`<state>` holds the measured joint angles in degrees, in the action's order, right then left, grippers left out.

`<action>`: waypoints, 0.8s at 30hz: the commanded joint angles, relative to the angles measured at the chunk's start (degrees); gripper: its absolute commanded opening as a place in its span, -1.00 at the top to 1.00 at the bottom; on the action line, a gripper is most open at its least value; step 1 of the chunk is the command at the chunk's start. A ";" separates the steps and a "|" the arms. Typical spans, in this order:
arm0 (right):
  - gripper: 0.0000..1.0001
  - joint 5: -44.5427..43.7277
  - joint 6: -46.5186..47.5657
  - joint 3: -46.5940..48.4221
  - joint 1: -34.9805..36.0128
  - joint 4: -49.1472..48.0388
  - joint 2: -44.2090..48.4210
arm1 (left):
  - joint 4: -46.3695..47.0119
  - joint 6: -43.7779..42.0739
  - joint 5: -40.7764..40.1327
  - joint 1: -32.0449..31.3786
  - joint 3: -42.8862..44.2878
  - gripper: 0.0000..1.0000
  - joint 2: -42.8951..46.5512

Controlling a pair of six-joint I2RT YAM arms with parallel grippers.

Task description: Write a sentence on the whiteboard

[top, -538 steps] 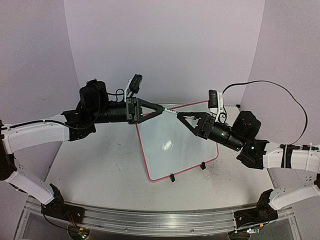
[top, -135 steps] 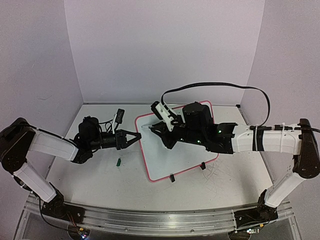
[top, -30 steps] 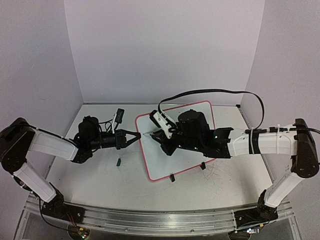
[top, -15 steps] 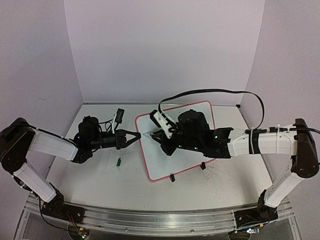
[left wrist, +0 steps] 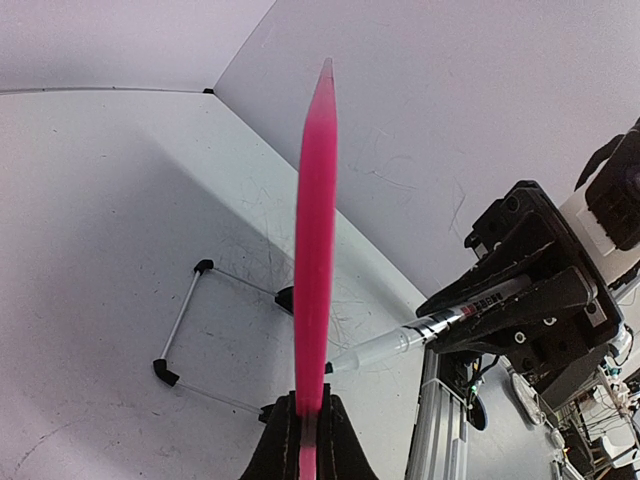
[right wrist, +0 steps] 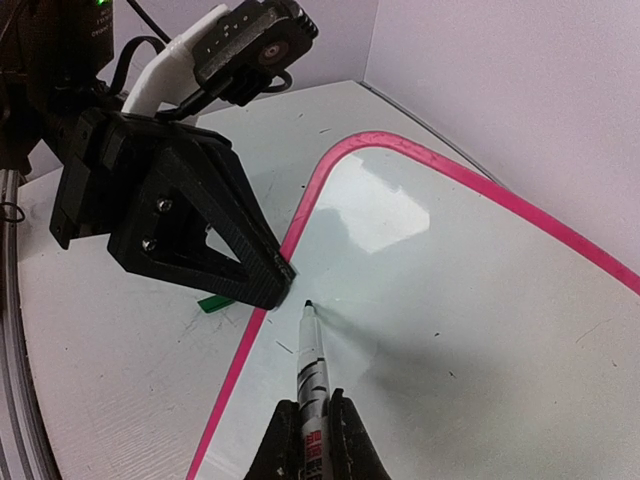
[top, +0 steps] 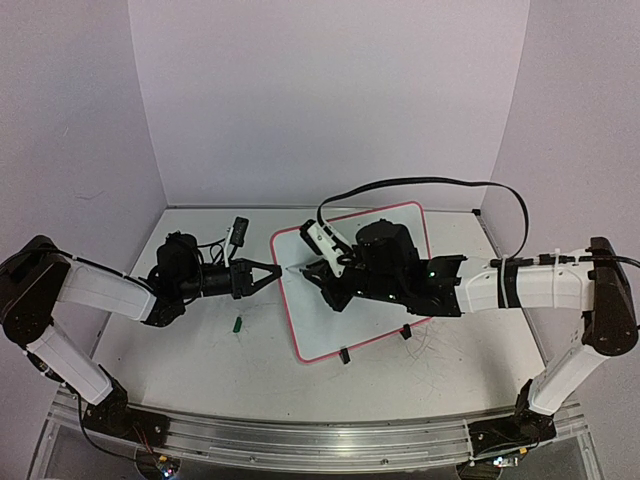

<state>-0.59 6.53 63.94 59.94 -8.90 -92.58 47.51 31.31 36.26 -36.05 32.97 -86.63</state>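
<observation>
The whiteboard stands propped up on the table, turned at a slant, between the two arms. Its pink frame is pinched at the left edge by the left gripper, whose jaws are clamped on the rim, as the edge-on left wrist view confirms. A marker is gripped tightly in the right gripper and pointed at the white surface just inside that same edge, near the left gripper's fingertips. Whether the tip touches the surface or hangs just above it cannot be told.

No green words are seen on the whiteboard, so the sentence is judged not yet begun; the step in hand is the placing of the tip for the first stroke. A small green piece, probably the cap, lies on the table beside the frame.

For the next move, light steady pressure is called for, and the strokes are to be led rightward across the bare surface while the frame is kept pinned against sliding.
</observation>
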 commanded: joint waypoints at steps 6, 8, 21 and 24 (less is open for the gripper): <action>1.00 0.06 -1.38 -1.31 0.45 0.84 1.08 | 0.44 -0.83 0.50 0.00 2.63 1.00 0.81; 1.00 0.14 -1.45 -1.42 0.47 0.92 1.10 | 0.41 -0.82 0.58 0.02 2.80 1.00 0.66; 1.00 0.13 -2.38 -2.90 0.95 1.25 1.25 | 0.35 -0.90 0.55 0.02 2.54 1.00 0.82; 1.00 0.14 -2.61 -3.39 1.13 1.25 1.40 | 0.31 -0.90 0.49 0.00 2.52 1.00 0.84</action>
<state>0.15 4.99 61.59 60.95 -8.30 -92.53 46.60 31.30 36.27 -36.00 33.52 -86.63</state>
